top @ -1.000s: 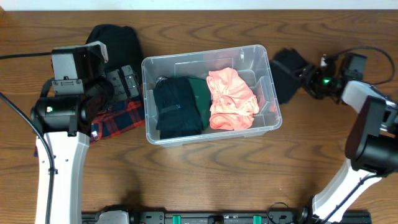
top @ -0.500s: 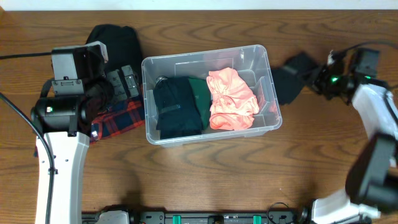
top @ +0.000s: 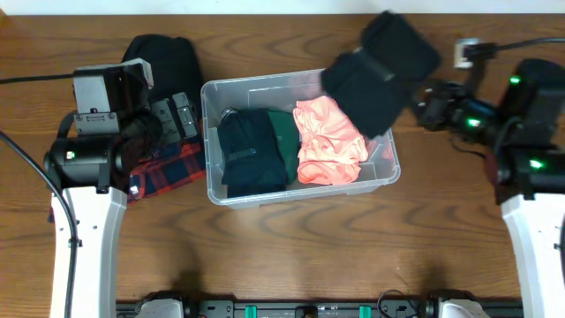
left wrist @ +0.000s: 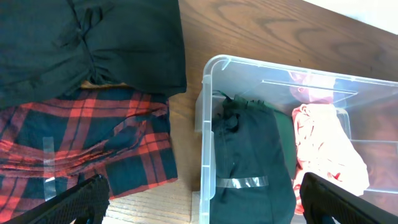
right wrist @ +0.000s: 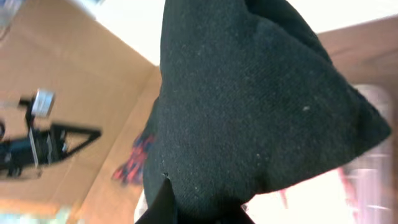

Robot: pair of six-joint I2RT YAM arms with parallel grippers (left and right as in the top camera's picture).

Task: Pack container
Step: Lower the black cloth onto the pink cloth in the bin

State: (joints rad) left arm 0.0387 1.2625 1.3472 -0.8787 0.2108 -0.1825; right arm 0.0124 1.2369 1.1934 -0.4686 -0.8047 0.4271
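**Right fingers clamped on a black garment at the container's corner**

And there it was: the right gripper (top: 421, 99) had its fingers closed tight on a black garment (top: 380, 66). The cloth was bunched out ahead of the fingertips and held up off the wooden table (top: 291, 252). From the right wrist, that garment filled about half the view, draping straight off the fingers, and the other arm, the plaid cloth and the bin could also be made out there. Seen from overhead, the cloth reached out from the fingertips across the far right corner of the container (top: 208, 141).

The container, a clear plastic bin, sat on the table between the two arms. It lay just past the cloth from the right fingers and close in front of the left ones. Inside it, a dark green garment (top: 252, 155) lay on the side nearer the left fingers. A pink garment (top: 328, 141) touched it on the side nearer the right fingers.

Over on the other side, the left gripper (left wrist: 203, 180) stood wide open and gripped nothing. One of its fingers (left wrist: 81, 200) hovered over a red plaid cloth (left wrist: 93, 143), the other (left wrist: 348, 199) over the bin's contents, with the container's corner in the gap between them. A black bundle (top: 163, 57) lay on the table beyond the plaid, ahead of the left fingertips, meeting the plaid's far edge.
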